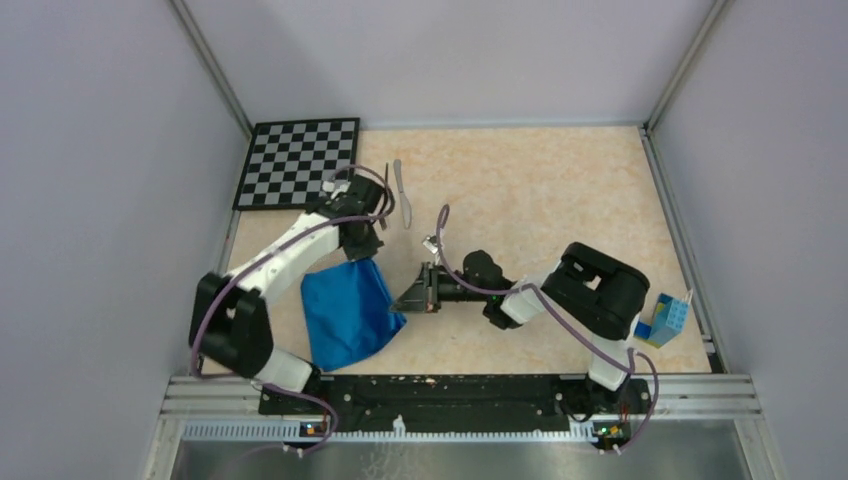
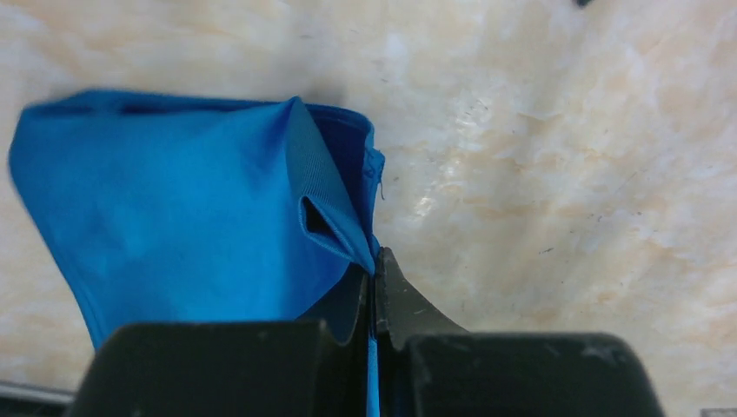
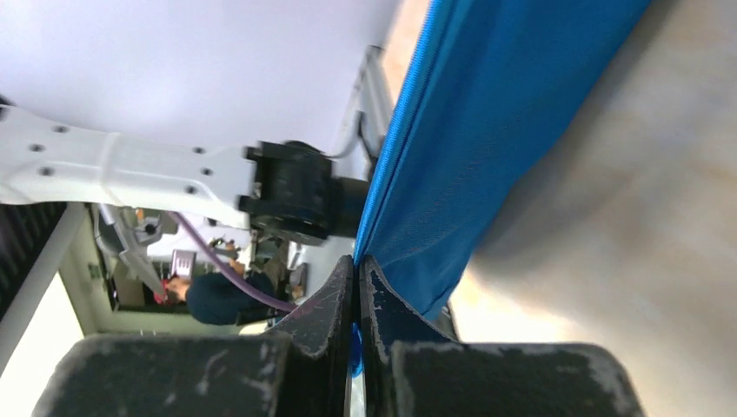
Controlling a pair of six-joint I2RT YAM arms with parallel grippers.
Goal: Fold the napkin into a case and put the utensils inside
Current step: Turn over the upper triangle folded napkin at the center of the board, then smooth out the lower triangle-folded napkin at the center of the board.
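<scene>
**First:** What's lying on that beige marbled tabletop (image 1: 540,200)?

**Second:** The biggest thing is the bright blue soft cloth napkin (image 1: 350,315). It sits rumpled at the near left, between the two arms. Behind it, in the far left corner, there's a flat black-and-white checkerboard panel (image 1: 298,163), well apart from the cloth.

**First:** And the arms?

**Second:** The left gripper (image 2: 375,271) has its black jaws pressed together, pinching a far corner of the napkin. The right gripper (image 3: 356,265) is clamped just as tight on the cloth's right-hand edge, and the fabric is drawn taut up to it.

**First:** The cutlery?

**Second:** The thin dark fork (image 1: 388,185) and the pale grey knife (image 1: 402,192) lie side by side just right of the checkerboard panel. They're beyond the left gripper and clear of the napkin.
</scene>
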